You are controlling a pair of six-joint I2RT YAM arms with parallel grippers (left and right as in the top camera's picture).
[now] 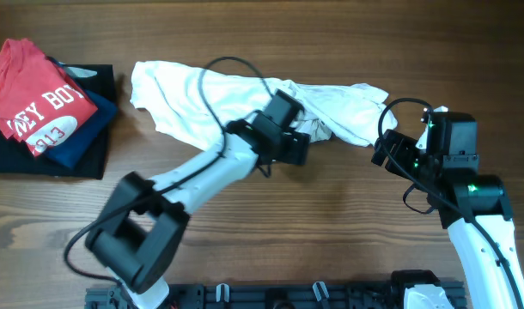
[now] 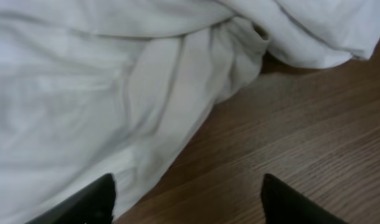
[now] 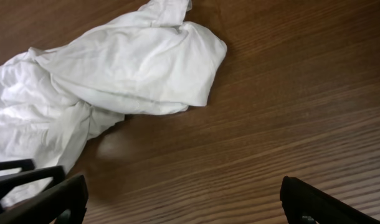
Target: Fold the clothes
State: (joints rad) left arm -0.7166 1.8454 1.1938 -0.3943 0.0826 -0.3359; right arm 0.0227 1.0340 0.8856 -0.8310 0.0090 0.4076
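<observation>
The white T-shirt (image 1: 228, 103) lies crumpled along the far side of the table; no black stripes show. It covers the upper left of the left wrist view (image 2: 115, 93) and lies at the upper left of the right wrist view (image 3: 121, 68). My left gripper (image 1: 298, 137) is open at the shirt's near edge, its left finger over the cloth (image 2: 187, 199). My right gripper (image 1: 384, 150) is open and empty over bare wood (image 3: 184, 193), just right of the shirt's right end.
A pile of folded garments sits at the far left: a red shirt with white lettering (image 1: 39, 99) on navy and black pieces (image 1: 77, 146). The wooden table (image 1: 331, 215) stretches along the near side.
</observation>
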